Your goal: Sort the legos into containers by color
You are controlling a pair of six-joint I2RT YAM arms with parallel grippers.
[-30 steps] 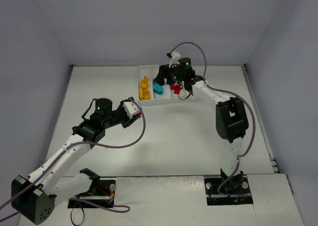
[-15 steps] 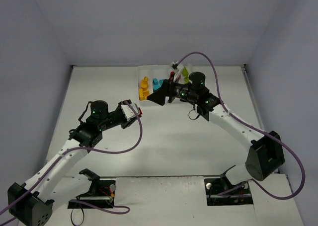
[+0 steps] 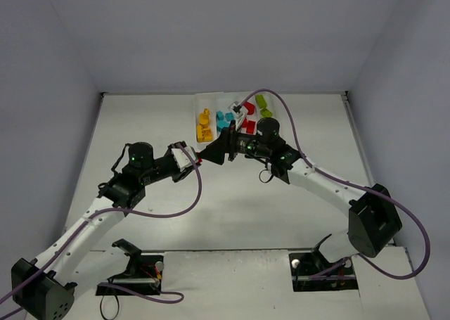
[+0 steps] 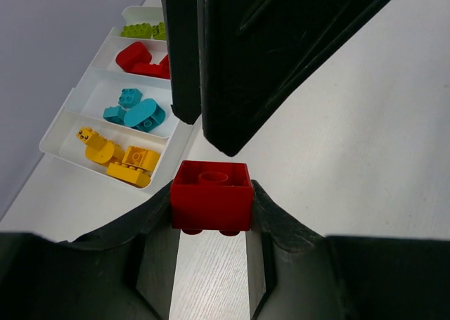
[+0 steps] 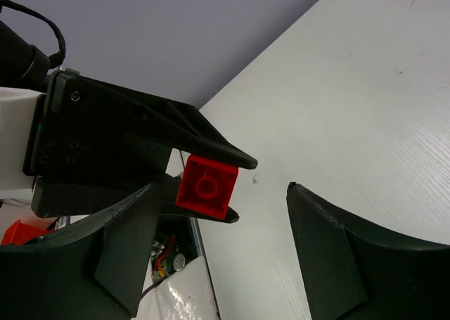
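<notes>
My left gripper is shut on a red brick and holds it above the table, studs facing back into the gripper. In the top view the left gripper and red brick are just below the white tray. My right gripper is open, its jaws on either side of the same brick without touching it; it faces the left gripper tip to tip. The tray compartments hold yellow bricks, cyan bricks, red bricks and green bricks.
The tray lies at the back middle of the white table, near the grey back wall. Both arms reach in from the near edge, each trailing a purple cable. The right arm's elbow stands at the right.
My right gripper has left the tray and swung down and left until it faces the left gripper around the red brick. The left arm rose slightly, still holding the brick.
</notes>
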